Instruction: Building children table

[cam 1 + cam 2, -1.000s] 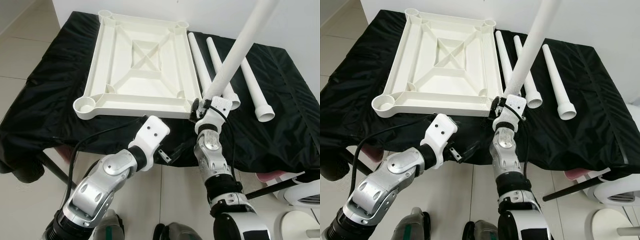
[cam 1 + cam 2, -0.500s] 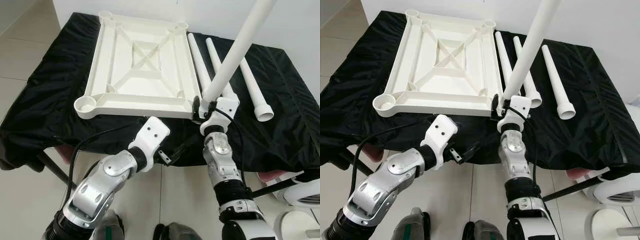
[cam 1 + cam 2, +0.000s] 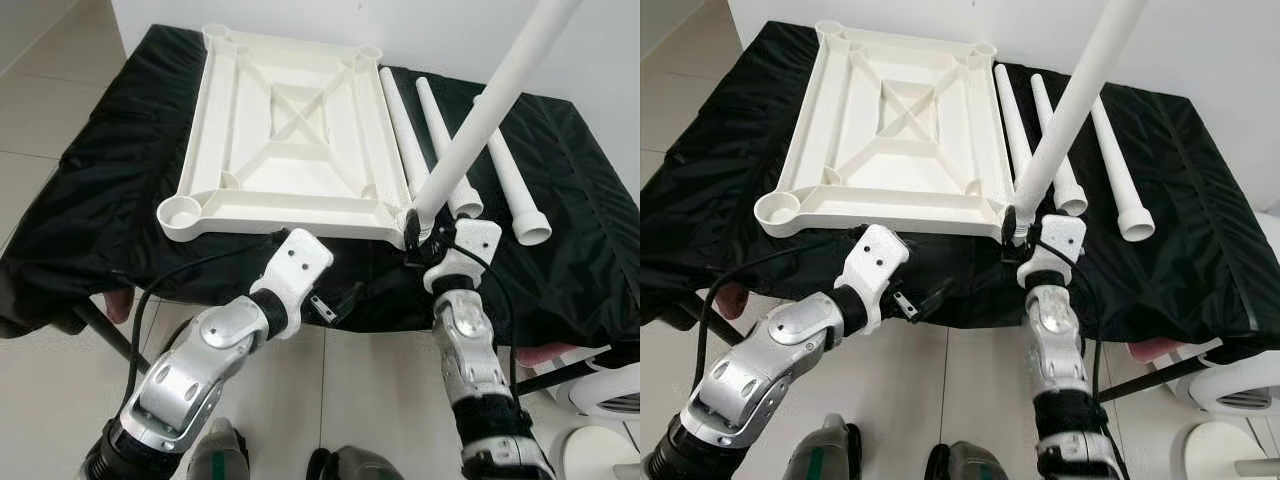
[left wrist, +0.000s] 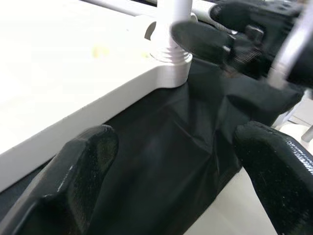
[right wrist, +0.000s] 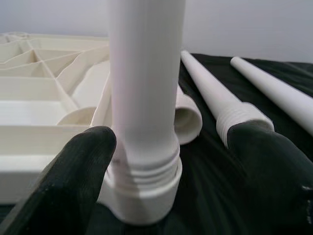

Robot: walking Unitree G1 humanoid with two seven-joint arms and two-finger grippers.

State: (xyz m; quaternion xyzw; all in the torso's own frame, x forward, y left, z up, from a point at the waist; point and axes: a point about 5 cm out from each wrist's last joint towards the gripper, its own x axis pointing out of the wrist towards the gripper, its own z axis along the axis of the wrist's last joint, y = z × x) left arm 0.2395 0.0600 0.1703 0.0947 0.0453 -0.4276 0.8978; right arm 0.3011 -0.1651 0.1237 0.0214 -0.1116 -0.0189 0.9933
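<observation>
Leaning leg [image 3: 480, 125] in tabletop [image 3: 290, 140] corner; right hand [image 3: 415, 232] spread; left hand [image 4: 171, 161] spread.

Count on the black cloth [image 3: 120, 170]: one white tabletop [image 3: 290, 130], upside down, four corner sockets. Four white legs total: three lying loose [image 3: 400, 125] [image 3: 447, 145] [image 3: 515, 185] beside the tabletop, one upright leg [image 3: 480, 120] at the near corner socket. Two grippers: left gripper [image 3: 335, 305], right gripper [image 3: 415, 232].
</observation>
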